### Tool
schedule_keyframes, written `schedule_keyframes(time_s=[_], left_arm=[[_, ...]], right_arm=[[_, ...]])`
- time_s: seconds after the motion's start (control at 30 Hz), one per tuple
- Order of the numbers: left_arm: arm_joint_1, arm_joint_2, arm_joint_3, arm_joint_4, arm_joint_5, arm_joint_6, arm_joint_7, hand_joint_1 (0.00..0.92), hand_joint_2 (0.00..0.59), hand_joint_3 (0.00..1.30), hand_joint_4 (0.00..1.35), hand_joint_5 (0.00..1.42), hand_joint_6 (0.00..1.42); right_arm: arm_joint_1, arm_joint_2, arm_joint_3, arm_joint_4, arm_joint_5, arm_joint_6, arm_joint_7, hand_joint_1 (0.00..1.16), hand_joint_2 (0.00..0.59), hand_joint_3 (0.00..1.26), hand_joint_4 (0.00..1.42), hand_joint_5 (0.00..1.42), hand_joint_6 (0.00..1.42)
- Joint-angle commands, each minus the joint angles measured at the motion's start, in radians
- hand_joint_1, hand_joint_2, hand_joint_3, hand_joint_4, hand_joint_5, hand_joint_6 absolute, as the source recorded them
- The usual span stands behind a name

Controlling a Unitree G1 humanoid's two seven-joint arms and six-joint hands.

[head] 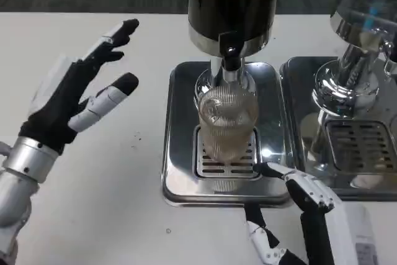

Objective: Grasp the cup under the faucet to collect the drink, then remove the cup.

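A clear ribbed cup [227, 122] with pale drink in its lower part stands on the slotted grate of the steel drip tray [180, 153], right under the faucet [230, 60] of the dark dispenser [232, 4]. My left hand [74, 94] hovers over the white table well left of the tray, fingers spread, holding nothing. My right hand [301, 218] sits at the tray's near right corner with its fingers apart; one fingertip reaches toward the grate just below the cup without touching the cup.
A second steel dispenser [363, 23] stands on its own drip tray [360, 147] at the right. White table [93, 203] stretches to the left and front of the trays.
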Motion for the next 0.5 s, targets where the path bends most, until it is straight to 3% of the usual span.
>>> schedule_keyframes(time_s=[0.03, 0.27, 0.5], left_arm=[[0.01, 0.028, 0.064, -0.084, -0.181, 0.023, -0.178, 0.0, 0.094, 0.32, 0.25, 0.31, 0.37], [-0.027, 0.026, 0.159, -0.248, -0.525, 0.28, -0.606, 0.0, 0.107, 0.44, 0.43, 0.45, 0.44], [-0.08, 0.01, 0.182, -0.342, -0.641, 0.596, -0.83, 0.0, 0.116, 0.33, 0.33, 0.33, 0.26]], right_arm=[[-0.014, -0.008, -0.009, 0.003, 0.013, -0.015, 0.006, 0.46, 0.411, 0.41, 0.38, 0.35, 0.39], [-0.039, -0.014, -0.015, 0.013, 0.024, -0.017, 0.015, 0.46, 0.411, 0.41, 0.38, 0.36, 0.39], [-0.052, -0.008, -0.012, 0.021, 0.029, -0.014, 0.011, 0.46, 0.407, 0.41, 0.38, 0.36, 0.39]])
